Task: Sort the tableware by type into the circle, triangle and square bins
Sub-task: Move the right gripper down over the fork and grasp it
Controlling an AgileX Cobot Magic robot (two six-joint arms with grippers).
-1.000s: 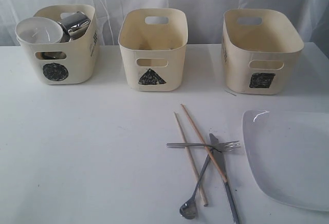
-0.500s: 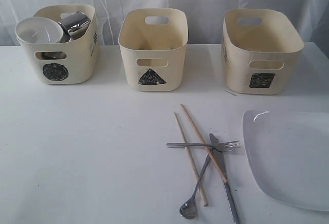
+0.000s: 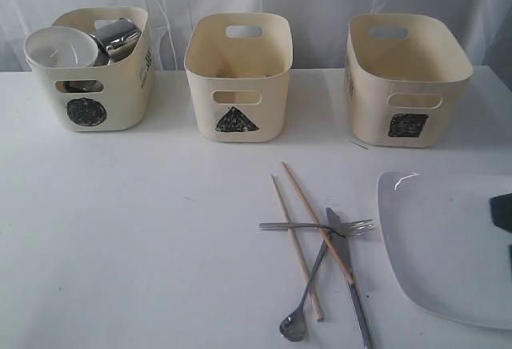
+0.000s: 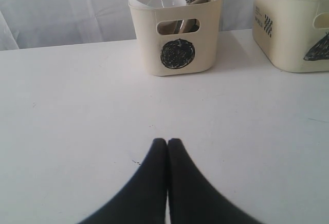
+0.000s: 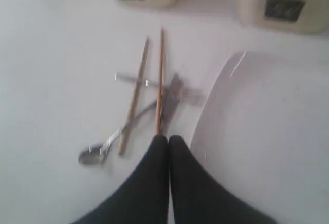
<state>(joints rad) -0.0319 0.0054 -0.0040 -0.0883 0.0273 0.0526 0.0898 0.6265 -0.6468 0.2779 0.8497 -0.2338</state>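
Right end effector (image 5: pixel 168 137) — newly by plate (image 5: pixel 257 131)

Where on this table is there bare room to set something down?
Bare: the wide table stretch in front of the circle bin, left of the chopsticks; also gaps either side of the triangle bin. Crowded: chopsticks, fork, knife and spoon lie crossed close beside the plate.

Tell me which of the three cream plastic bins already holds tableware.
The circle-marked cream bin, leftmost in the exterior view: it holds a white bowl and a steel mug. The triangle-marked bin and the square-marked bin show none.
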